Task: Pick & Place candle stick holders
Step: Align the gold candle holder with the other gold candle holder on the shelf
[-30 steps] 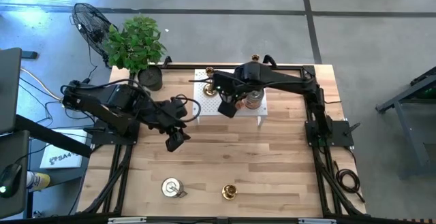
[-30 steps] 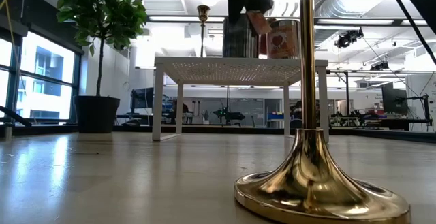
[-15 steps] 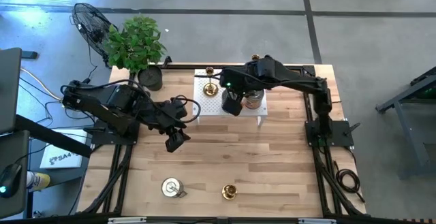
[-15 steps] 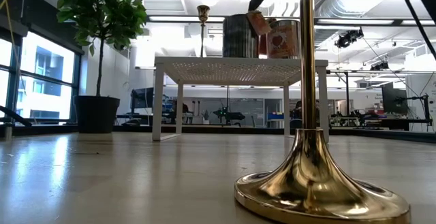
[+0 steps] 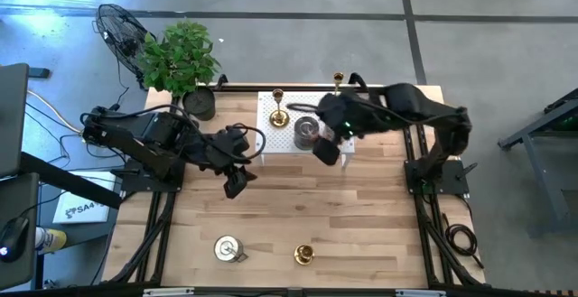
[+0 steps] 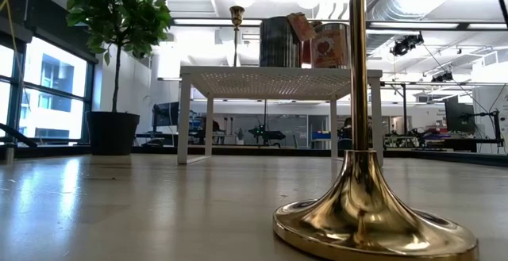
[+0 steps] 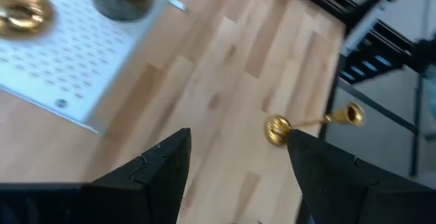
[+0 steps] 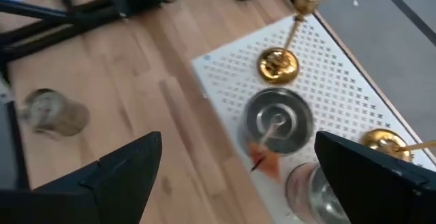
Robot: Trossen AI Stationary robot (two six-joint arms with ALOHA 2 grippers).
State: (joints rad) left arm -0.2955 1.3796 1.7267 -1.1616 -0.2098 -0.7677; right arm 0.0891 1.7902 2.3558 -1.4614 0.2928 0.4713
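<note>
At the far left of the desk [image 5: 361, 198] a potted plant [image 5: 181, 58] stands at the back corner, with a fan [image 5: 117, 26] on the floor behind it. The left gripper [image 5: 237, 181] hangs over bare wood just in front of the white perforated stand [image 5: 271, 134], its fingers [image 7: 160, 166] apart and empty. Near the front edge stand a silver-grey holder [image 5: 227, 248] and, to its right, a gold brass holder [image 5: 304, 255]. On the stand a second brass holder [image 5: 279, 116] sits at the left, then a silver-grey cylinder and a pink-labelled one close together. A third brass holder [image 5: 339, 80] stands at the back edge beyond them. The right gripper [image 5: 327, 151] hovers above the stand's front right part, fingers [image 8: 122, 169] spread wide and holding nothing.
</note>
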